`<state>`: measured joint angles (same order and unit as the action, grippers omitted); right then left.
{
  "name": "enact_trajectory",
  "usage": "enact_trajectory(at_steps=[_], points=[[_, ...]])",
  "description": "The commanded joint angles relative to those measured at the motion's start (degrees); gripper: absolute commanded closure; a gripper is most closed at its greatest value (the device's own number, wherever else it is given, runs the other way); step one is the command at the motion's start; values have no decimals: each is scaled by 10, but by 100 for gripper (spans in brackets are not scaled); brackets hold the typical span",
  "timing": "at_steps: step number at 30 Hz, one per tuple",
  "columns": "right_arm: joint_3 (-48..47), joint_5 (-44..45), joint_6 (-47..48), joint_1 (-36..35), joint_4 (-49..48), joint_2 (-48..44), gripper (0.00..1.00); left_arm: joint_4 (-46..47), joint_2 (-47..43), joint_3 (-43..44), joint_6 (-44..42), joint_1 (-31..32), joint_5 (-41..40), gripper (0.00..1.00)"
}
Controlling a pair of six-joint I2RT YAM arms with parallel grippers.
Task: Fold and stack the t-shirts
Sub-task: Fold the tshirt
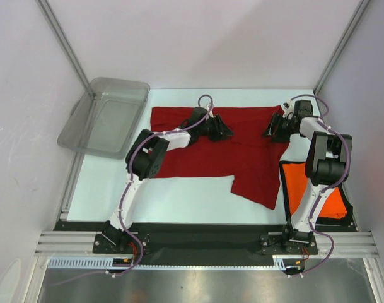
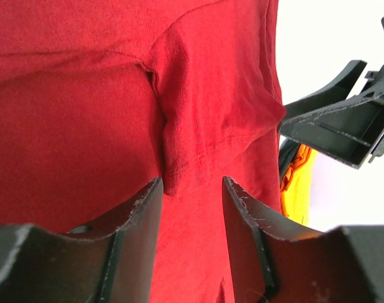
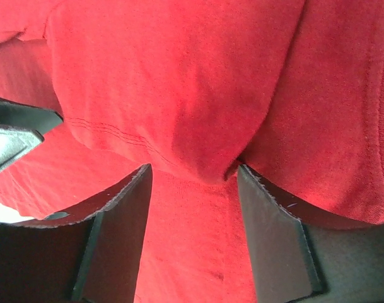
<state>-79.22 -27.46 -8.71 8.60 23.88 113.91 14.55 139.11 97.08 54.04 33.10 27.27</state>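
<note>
**A:** From above, where do the shirts lie?

**B:** The plain dark red cloth t-shirt (image 1: 192,158) is spread on the white table (image 1: 166,199), under both grippers. The left gripper (image 1: 222,131) is low over the shirt's far middle. The right gripper (image 1: 270,129) faces it from the shirt's right part. The bright orange cloth t-shirt (image 1: 297,183) lies on the near side of the right gripper, just beside the red one. A translucent grey plastic tub (image 1: 116,83) sits well off to the left of the left gripper.

**A:** And the left wrist view?

**B:** The left gripper (image 2: 192,183) is released, with its fingers apart. Red cloth fills the space beyond them, and a raised crease runs down to one fingertip. The right gripper (image 2: 343,126) is near, off to one side, with a strip of orange cloth (image 2: 299,183) under it.

**A:** The right wrist view?

**B:** The right gripper (image 3: 195,169) has its fingers apart too. A hump of the red shirt (image 3: 179,76) sits between the tips, close to the right-hand one only. It is not pinched, only resting there
</note>
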Motion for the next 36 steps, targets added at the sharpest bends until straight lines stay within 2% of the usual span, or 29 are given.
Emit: enact_trajectory(at_steps=[1,15,20,21,23,24,28,32,36], points=[[5,-2,16,9,0,-9,40,21,13,35,22,9,-4,53],[6,-27,18,10,-4,11,52,-16,28,68,29,21,-5,61],[11,-39,10,9,-11,5,59,-43,23,84,12,21,-5,69],[8,-38,7,9,-9,0,65,-57,20,87,9,20,-7,71],[6,-23,-2,9,6,-9,69,-72,16,92,2,18,-8,74],[5,-14,-6,10,11,-23,79,-86,13,93,1,17,-10,76],[-14,8,-49,14,59,-26,100,-109,4,97,-6,13,-6,87],[-46,1,-69,15,123,3,100,-142,-1,121,-24,11,-3,99],[-46,6,-89,17,137,-2,100,-191,-9,134,-39,8,-12,100]])
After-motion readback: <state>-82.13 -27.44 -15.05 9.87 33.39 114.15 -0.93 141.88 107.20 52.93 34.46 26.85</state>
